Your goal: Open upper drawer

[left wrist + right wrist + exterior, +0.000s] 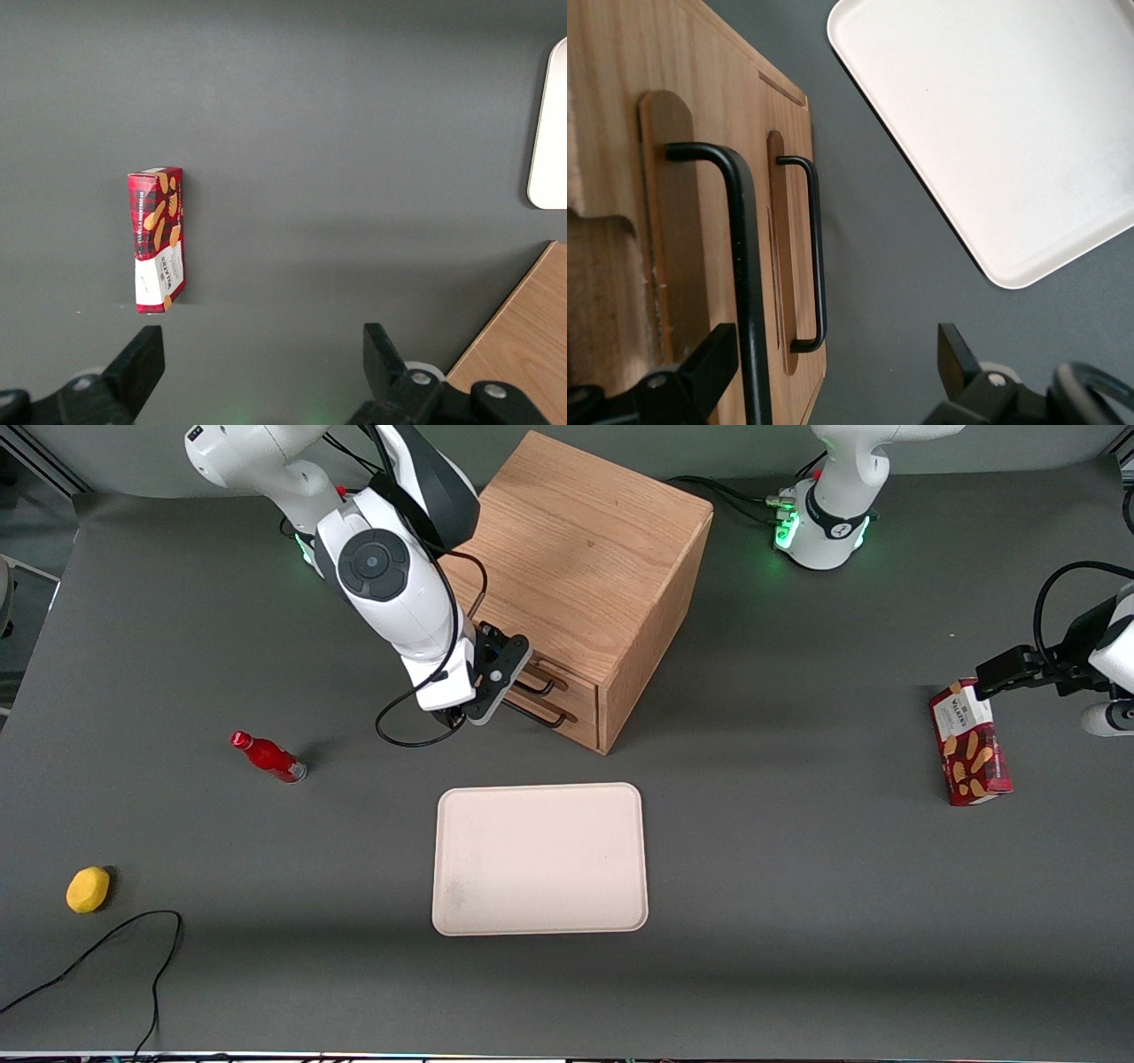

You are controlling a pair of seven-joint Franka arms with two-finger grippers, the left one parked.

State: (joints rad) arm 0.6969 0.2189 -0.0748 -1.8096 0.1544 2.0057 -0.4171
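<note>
At the front of the wooden cabinet (585,558), the right arm's gripper (837,341) hangs with its fingers spread wide and nothing between the pads. The upper drawer (574,677) sits, as far as we can judge, flush in the cabinet face, above the lower drawer (580,710) and not yet pulled.

We see the main hazard as a grab on the wrong bar. In the right wrist view both black handles run side by side, and the lower drawer's handle (815,257) also falls within the span of the open jaws, though deeper in the scene. A closing stroke made too low could catch it instead.

The upper drawer's handle (744,266) lies below one finger (709,363), well off the middle of the gap. We cannot tell whether they touch. Closing straight below here could shove the bar sideways rather than clamp it squarely.

A skewed pull might also drag the whole cabinet toward the cream tray (540,859), which lies nearer to the front camera.

From the front view, the gripper hangs over the handle end of the drawers.
</note>
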